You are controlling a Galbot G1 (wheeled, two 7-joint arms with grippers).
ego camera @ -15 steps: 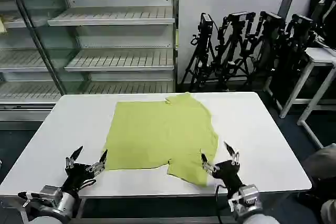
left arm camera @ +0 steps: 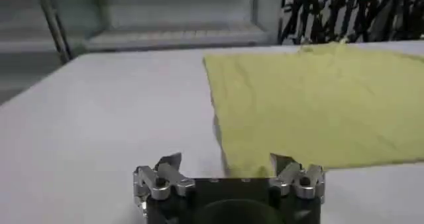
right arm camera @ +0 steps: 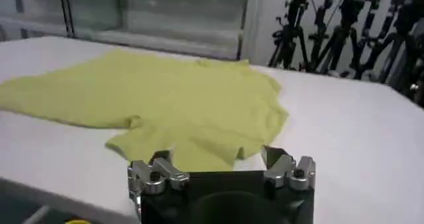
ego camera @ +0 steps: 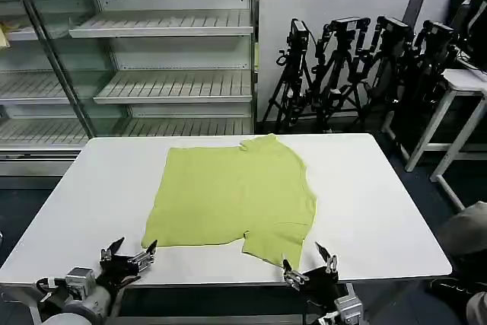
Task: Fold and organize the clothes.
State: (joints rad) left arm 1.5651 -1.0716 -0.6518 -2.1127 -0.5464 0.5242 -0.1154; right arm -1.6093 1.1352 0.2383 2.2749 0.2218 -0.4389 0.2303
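Table (ego camera: pixel 380 188) is white, with the lime T-shirt (ego camera: pixel 232 195) spread mostly flat across its middle, plain side up, one sleeve lying flat toward the near edge. Folding looks like it hasn't really started, so basically the whole job is left, no creases or stacked layers that I can see. Left gripper (ego camera: pixel 128 252) and right gripper (ego camera: pixel 308 262) both hover at the near edge, fingers spread and holding nothing.
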